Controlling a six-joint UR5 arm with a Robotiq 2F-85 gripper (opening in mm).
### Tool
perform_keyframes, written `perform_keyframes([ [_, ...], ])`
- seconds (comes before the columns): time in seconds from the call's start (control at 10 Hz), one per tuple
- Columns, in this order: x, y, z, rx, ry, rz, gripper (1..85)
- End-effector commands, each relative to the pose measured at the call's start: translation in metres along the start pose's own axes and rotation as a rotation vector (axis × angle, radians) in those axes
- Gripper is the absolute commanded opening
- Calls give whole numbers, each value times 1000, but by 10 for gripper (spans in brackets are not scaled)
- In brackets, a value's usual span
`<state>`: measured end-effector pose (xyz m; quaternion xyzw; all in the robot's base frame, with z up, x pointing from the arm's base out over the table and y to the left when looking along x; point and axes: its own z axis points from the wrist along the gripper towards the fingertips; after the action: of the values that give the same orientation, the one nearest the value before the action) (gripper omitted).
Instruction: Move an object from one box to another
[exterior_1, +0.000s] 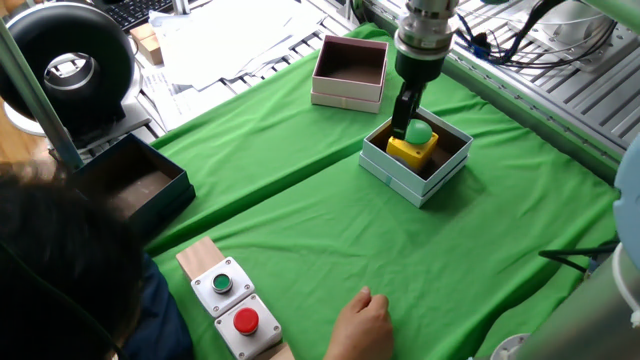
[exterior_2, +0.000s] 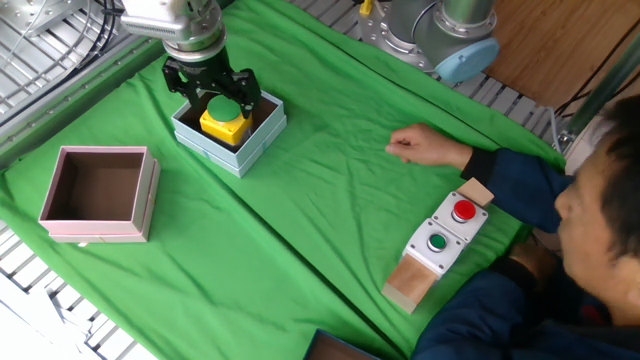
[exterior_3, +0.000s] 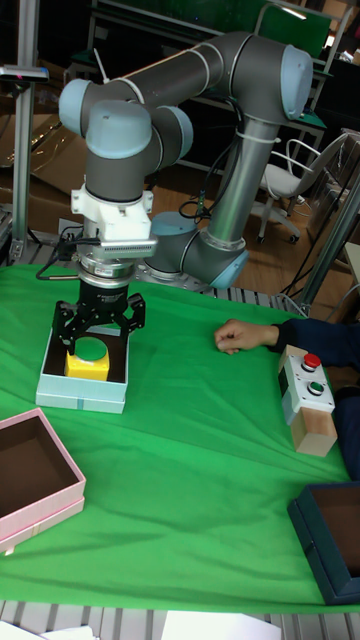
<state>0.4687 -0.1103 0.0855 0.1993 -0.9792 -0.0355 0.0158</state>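
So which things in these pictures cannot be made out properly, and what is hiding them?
- Whether the hand touches the yellow button: in one fixed view the arm covers it; the other views are too small.
- Floor of the blue-grey box: mostly covered by the button.
- Dark navy box: cut by the frame edge in the tall view, partly behind the person's head in one fixed view.
- Labels on the grey switch box: too small.

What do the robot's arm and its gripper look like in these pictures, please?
The arm is built of thick grey tubes with rounded pale blue caps at the joints. A white and silver ribbed collar sits at the wrist, above the black two-finger gripper. The fingers are black, angular and spread like claws. No markings can be made out.
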Motion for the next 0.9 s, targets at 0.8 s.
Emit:
perform_keyframes([
  [0.8, -7, -2, 23, -25, -57, 2, 850],
])
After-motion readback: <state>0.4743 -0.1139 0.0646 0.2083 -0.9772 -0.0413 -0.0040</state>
